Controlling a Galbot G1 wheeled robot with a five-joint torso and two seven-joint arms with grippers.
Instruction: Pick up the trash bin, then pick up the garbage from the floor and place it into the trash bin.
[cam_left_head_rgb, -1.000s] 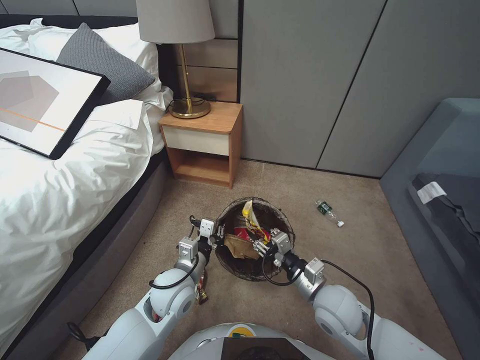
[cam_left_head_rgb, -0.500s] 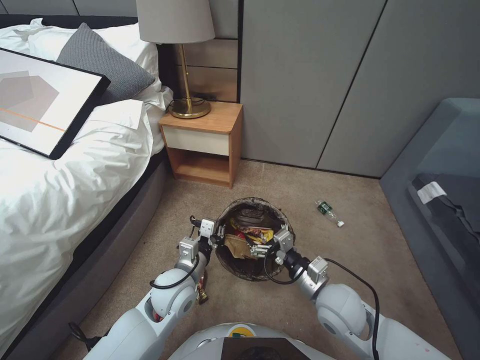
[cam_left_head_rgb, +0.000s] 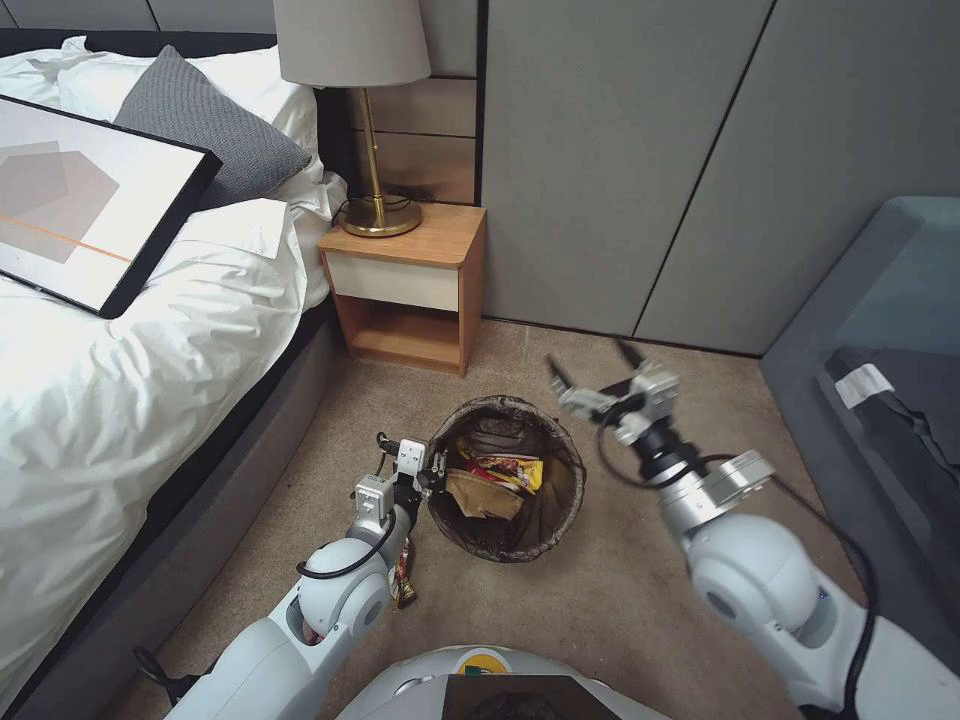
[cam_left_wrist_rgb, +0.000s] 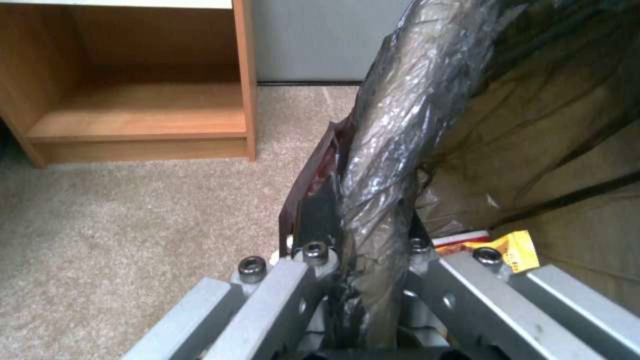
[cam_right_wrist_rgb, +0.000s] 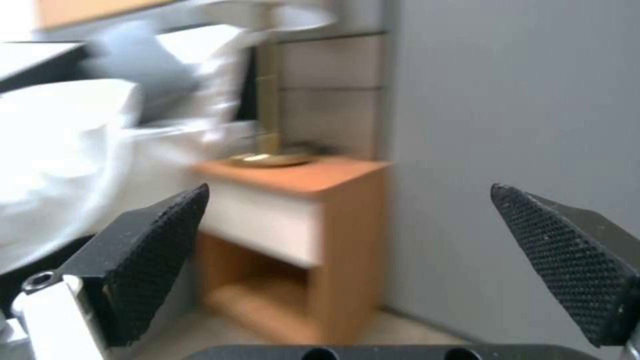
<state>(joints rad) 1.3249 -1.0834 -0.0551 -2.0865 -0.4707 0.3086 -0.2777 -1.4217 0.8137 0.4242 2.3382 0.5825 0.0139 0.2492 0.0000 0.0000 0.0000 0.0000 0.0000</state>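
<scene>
Left gripper (cam_left_head_rgb: 432, 478): clamped on trash bin (cam_left_head_rgb: 560, 500) rim, may slip. Right gripper (cam_left_head_rgb: 590, 375): wide open, empty, above floor (cam_left_head_rgb: 600, 600); could knock bin.

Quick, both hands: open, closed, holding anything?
Left hand: closed on the trash bin rim.
Right hand: open, empty, raised beyond the bin.

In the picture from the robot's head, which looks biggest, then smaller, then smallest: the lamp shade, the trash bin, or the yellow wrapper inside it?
1. Lamp shade and bin: look alike in size, unsure.
2. Yellow wrapper, smallest.
</scene>
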